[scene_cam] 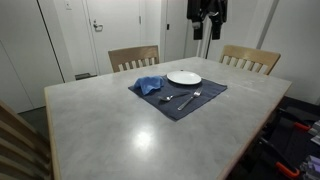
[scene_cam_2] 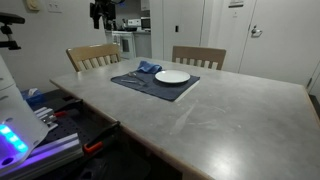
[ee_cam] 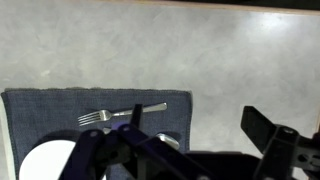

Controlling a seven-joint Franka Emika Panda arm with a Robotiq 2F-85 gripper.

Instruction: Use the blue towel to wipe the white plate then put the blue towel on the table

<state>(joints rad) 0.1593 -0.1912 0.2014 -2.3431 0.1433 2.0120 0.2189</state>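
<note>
Blue towel (scene_cam: 148, 86) sits crumpled on the dark mat (scene_cam: 205, 100), at the mat's corner near a wooden chair (scene_cam: 133, 57). White plate (scene_cam: 184, 78) is just beside it, also on the mat; can't tell if they touch. Fork (ee_cam: 120, 114) lies on the mat too, w/ tines pointing left in wrist view. The mat is on a grey table (scene_cam_2: 230, 120). Gripper (scene_cam: 206, 28) hangs high over the table in both ext. views, well apart from towel & plate. In wrist view its jaws are spread wide w/ nothing between them: released, empty. 2nd chair (scene_cam: 250, 58) stands at the table's far edge.
</note>
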